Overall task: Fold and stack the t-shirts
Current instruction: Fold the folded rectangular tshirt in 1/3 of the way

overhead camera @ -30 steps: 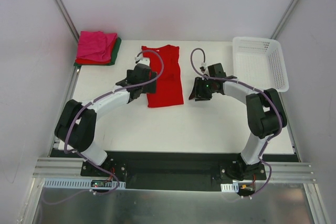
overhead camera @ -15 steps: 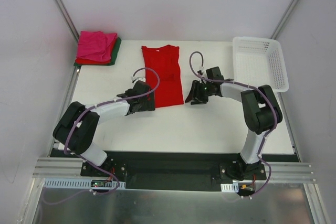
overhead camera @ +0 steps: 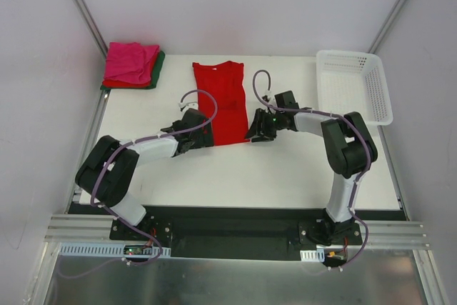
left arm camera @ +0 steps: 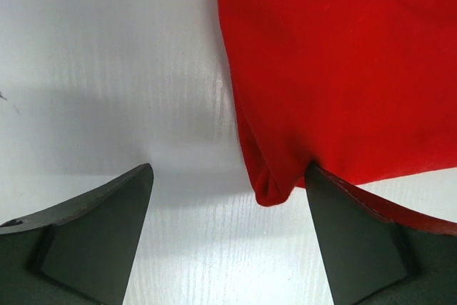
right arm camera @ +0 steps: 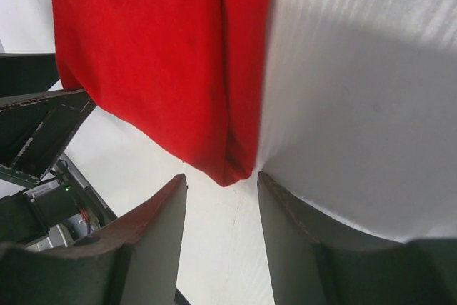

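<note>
We log both arms newly lowered to the red t-shirt (overhead camera: 223, 98): left hand (left arm camera: 227, 173) open astride its 7 o'clock corner, right hand (right arm camera: 223, 180) open at 5 o'clock, fold grasp pending.

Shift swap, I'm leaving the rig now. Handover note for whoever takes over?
Left gripper: open, at the near-left corner of the red shirt, nothing gripped.
Right gripper: open, at the shirt's near-right corner, nothing gripped.
Red shirt: flat mid-table, looks folded lengthwise into a narrow strip.
Done: stack of folded shirts, pink on top, at the far-left corner.
Left: probably grip both near corners, fold the red shirt shorter, then add it to the stack.
The basket at far right looks empty.
</note>
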### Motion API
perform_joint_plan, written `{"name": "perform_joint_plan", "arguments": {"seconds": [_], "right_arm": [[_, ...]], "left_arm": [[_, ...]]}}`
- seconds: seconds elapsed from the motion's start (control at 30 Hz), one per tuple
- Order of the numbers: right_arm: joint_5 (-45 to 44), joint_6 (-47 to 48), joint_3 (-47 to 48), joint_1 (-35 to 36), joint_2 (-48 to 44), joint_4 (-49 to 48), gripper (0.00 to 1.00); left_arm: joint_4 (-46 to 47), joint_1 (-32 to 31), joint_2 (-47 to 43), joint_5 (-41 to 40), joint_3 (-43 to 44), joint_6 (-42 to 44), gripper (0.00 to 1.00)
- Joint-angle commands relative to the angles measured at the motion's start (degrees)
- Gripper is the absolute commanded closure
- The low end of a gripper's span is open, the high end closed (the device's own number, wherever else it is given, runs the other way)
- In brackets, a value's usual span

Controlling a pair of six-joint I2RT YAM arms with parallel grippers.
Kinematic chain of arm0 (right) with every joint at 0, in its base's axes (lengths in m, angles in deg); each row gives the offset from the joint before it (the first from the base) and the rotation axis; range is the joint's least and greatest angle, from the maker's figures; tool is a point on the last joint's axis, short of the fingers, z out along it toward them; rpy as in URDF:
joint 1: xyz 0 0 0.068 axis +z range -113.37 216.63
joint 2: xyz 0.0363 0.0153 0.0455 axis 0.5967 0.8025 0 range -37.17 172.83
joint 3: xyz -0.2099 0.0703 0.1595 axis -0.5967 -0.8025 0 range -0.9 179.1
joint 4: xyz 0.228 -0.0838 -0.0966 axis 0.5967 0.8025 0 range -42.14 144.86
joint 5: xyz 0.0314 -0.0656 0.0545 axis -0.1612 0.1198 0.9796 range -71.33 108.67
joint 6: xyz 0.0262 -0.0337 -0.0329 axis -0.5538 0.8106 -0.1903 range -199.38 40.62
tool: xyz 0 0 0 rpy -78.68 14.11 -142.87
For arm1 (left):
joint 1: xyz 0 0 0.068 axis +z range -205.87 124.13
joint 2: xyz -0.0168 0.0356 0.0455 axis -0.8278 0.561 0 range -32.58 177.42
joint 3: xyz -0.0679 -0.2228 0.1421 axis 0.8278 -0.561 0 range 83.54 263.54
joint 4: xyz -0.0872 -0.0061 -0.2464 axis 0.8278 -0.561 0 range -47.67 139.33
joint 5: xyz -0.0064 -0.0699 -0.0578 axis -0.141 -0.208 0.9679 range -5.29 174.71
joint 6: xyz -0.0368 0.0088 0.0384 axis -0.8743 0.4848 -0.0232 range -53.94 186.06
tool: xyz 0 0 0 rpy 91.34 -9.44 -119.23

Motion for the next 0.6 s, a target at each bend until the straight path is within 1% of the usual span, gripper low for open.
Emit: {"name": "perform_joint_plan", "arguments": {"seconds": [0.0, 0.07, 0.2, 0.23, 0.4, 0.5, 0.53, 0.57], "right_arm": [[-1.3, 0.4, 1.0, 0.7, 2.3, 0.6, 0.52], [-1.3, 0.4, 1.2, 0.9, 2.5, 0.6, 0.52], [-1.3, 0.4, 1.8, 1.1, 3.1, 0.8, 0.52], [-1.3, 0.4, 2.0, 1.1, 3.3, 1.2, 0.52], [-1.3, 0.6, 2.5, 1.1, 3.8, 1.5, 0.52], [-1.3, 0.8, 2.6, 1.2, 4.1, 1.5, 0.52], [-1.3, 0.8, 2.6, 1.2, 4.1, 1.5, 0.52], [-1.4, 0.8, 2.6, 1.2, 4.2, 1.5, 0.52]], "left_arm": [[1.6, -0.6, 2.7, 2.8, 0.6, -2.6, 0.13], [2.4, -0.7, 3.4, 3.4, 0.7, -3.4, 0.14], [4.8, -0.7, 4.9, 5.7, 1.3, -4.9, 0.32], [5.3, -0.6, 5.3, 6.9, 1.3, -5.2, 0.37], [6.4, -0.7, 5.6, 8.4, 0.9, -6.7, 0.42], [6.4, -0.6, 4.7, 8.7, -0.3, -6.9, 0.47], [6.4, -0.7, 3.9, 8.6, -0.8, -6.9, 0.51], [6.4, -0.6, 3.6, 8.6, -1.0, -7.0, 0.6]]}}
